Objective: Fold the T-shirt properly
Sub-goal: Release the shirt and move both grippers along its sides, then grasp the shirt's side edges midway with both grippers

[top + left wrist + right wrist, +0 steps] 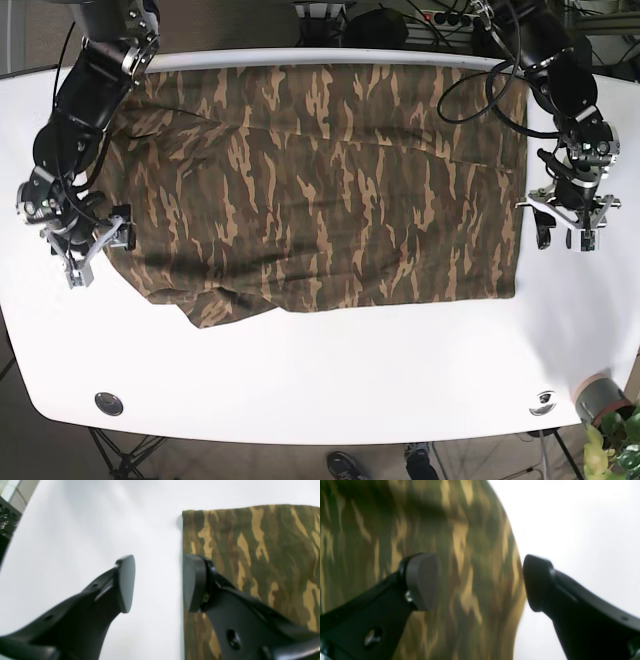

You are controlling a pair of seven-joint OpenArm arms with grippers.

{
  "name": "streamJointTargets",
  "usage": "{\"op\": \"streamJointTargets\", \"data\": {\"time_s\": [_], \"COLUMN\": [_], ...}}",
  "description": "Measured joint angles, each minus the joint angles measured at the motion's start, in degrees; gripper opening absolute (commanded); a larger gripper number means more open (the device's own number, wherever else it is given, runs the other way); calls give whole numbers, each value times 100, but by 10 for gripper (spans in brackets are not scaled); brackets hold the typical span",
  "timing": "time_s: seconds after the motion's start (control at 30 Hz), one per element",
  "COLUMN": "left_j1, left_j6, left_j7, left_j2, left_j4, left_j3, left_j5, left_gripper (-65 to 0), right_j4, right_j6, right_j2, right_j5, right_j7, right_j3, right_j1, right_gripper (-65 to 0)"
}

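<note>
The left tool (pixel 564 228) is hanging at about 3 o'clock in the base view with its jaws partly open and nothing between them; in its own wrist view one pad (pixel 125 583) is sitting over bare white desk (pixel 87 525) and the other is overlapping the straight edge of the T-shirt (pixel 250 555). The right tool (pixel 88 248) is hovering at about 9 o'clock, jaws wide apart and holding nothing, straddling the shirt's curved edge, one pad over cloth, the other over desk. The camouflage T-shirt (pixel 320 190) is lying spread across the upper middle of the desk (pixel 320 380), fairly flat toward 3 o'clock, while at about 7 o'clock a rumpled lobe is bulging out past the hem line. Judging from this, neither tool is gripping yet, so closing too shallow could be pinching only one layer or missing the edge. The bunched corner could be getting carried into the fold, leaving it lopsided; uneven lifting by the two arms could be skewing the cloth.
</note>
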Motion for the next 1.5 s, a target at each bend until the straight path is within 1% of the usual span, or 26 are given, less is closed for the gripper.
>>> {"op": "streamJointTargets", "data": {"time_s": [0.13, 0.2, 0.23, 0.3, 0.33, 0.43, 0.5, 0.57, 0.6, 0.67, 0.73, 0.8, 0.87, 0.93, 0.97, 1.07, 1.1, 1.2, 1.33, 1.4, 1.5], "left_j1": [-37, -35, -35, -39, -39, -35, -26, -22, -20, -20, -20, -13, -2, 13, 13, 11, 9, 11, 11, 11, 11], "left_j6": [2, 9, 7, 7, -2, -9, -15, -13, -13, -17, -17, -15, -15, -15, -17, -15, -15, -15, -17, -15, -17], "left_j7": [26, 35, 37, 39, 33, 37, 35, 39, 39, 37, 37, 39, 35, 37, 39, 39, 37, 35, 39, 37, 39], "left_j2": [-9, -9, -9, -4, -4, -4, -7, -7, -4, -7, -11, -17, -20, -20, -20, -26, -26, -26, -22, -28, -68], "left_j4": [-166, -168, -168, -170, -170, -170, -170, -170, -170, -170, -170, -170, -168, -168, -168, -168, -168, -168, -168, -168, -170], "left_j3": [-2, -2, -4, 0, -2, 0, -2, -13, -13, -13, -26, -28, -28, -28, -28, -28, -28, -28, -28, -28, -24], "left_j5": [24, 24, 24, 28, 22, 22, 24, 24, 24, 24, 24, 24, 24, 24, 24, 24, 24, 22, 24, 24, 24], "left_gripper": [-363, -363, -363, -363, -363, -363, -363, -363, -363, -363, -363, -363, -363, -363, -363, -363, -363, -363, -363, -363, -363], "right_j4": [-787, -1213, -1475, -1943, -2175, -2798, -3195, -3486, -3606, -3825, -4015, -4124, -4192, -4280, -4317, -4334, -4334, -4297, -4260, -4256, -4247], "right_j6": [-44, -28, 13, -13, -83, -52, -57, -59, -105, -286, -579, -713, -778, -949, -994, -999, -999, -1019, -1045, -1040, -1016], "right_j2": [66, 138, 205, 315, 363, 501, 549, 575, 584, 623, 684, 758, 804, 800, 789, 787, 780, 704, 533, 391, 297], "right_j5": [-98, -13, 26, -52, -120, -72, -90, -103, -105, -87, -101, -114, -109, -94, -70, 4, 4, 42, 46, 66, 66], "right_j7": [549, 896, 1080, 1377, 1523, 2225, 2549, 2732, 2859, 3136, 3362, 3539, 3698, 3834, 3849, 3871, 3960, 4092, 4096, 4138, 4118], "right_j3": [-332, -485, -581, -804, -922, -1147, -1252, -1314, -1320, -1342, -1366, -1585, -1801, -1976, -1989, -1987, -1985, -1967, -1976, -1974, -1974], "right_j1": [597, 817, 935, 1132, 1209, 1370, 1480, 1528, 1530, 1528, 1526, 1508, 1499, 1506, 1493, 1399, 1355, 1300, 1318, 1331, 1353], "right_gripper": [-154, -154, -154, -154, -154, -154, -154, -155, -155, -155, -155, -155, -155, -155, -155, -155, -155, -155, -155, -155, -155]}}
